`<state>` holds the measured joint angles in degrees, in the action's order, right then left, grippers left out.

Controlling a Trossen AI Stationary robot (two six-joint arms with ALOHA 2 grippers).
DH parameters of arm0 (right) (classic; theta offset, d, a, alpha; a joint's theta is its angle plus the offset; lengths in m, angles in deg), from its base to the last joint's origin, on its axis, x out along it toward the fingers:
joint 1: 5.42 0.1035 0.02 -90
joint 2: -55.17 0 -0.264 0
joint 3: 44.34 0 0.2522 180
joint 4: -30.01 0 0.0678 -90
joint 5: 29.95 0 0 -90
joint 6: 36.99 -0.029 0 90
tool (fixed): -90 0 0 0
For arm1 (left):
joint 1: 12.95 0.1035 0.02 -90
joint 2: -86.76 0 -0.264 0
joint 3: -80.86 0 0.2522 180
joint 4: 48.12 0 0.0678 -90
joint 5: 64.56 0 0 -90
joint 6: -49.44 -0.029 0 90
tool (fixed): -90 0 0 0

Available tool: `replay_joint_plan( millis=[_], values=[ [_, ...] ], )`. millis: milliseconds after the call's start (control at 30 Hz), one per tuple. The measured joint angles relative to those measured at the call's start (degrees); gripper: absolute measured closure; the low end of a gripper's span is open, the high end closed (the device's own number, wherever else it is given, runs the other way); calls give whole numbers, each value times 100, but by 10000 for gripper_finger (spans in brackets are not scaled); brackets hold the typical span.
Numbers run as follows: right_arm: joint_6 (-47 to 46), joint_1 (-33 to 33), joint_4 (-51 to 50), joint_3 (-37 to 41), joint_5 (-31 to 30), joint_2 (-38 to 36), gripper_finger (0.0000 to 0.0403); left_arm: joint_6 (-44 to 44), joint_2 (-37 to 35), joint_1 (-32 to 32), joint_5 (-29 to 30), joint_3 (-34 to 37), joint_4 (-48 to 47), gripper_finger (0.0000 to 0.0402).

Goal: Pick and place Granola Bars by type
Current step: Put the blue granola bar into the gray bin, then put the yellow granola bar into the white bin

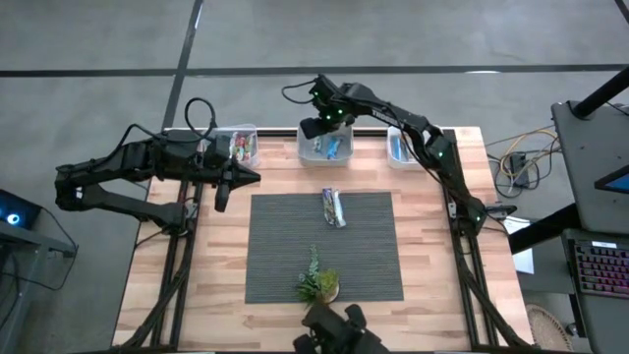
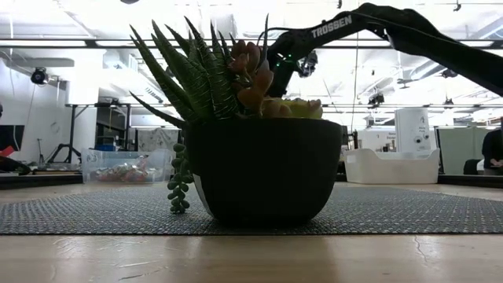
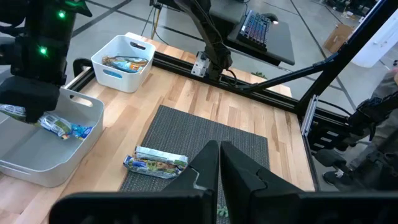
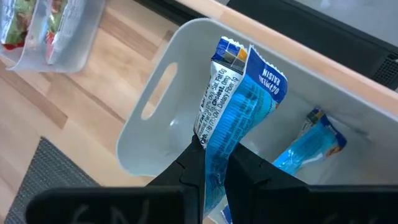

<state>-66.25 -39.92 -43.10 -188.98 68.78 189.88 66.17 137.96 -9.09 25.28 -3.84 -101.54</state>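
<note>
Over table's far edge, right arm's fingers (image 4: 211, 163) pinch blue bar (image 4: 239, 112) above middle bin (image 4: 149, 112); left fingers (image 3: 217, 163) closed, empty.

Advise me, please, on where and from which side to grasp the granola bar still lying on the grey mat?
The granola bar lies flat on the mat, long axis running toward the bins. I would probably come straight down at its middle, fingers across the narrow width. The left hand, shut and empty, is free; the right hand holds a blue bar.

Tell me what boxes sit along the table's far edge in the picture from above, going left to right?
Clear bin with red and green bars → middle white bin, right gripper over it holding a blue bar → right white bin.
</note>
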Motion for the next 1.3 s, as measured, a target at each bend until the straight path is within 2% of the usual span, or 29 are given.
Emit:
replay_joint_plan(
  millis=[333,667,833,967,1300],
  values=[
    [118,-20,-92,-18,-110,5,358,0,0,0,2,0,-1,402],
    [31,-17,-194,17,-218,36,248,39,0,0,0,0,-1,402],
    [61,-15,-206,23,-229,33,216,44,0,0,0,0,-2,402],
    [96,-6,-227,23,-230,15,212,44,0,1,0,0,0,402],
    [201,5,-367,23,-236,-32,230,111,0,0,0,0,0,402]
  ],
)
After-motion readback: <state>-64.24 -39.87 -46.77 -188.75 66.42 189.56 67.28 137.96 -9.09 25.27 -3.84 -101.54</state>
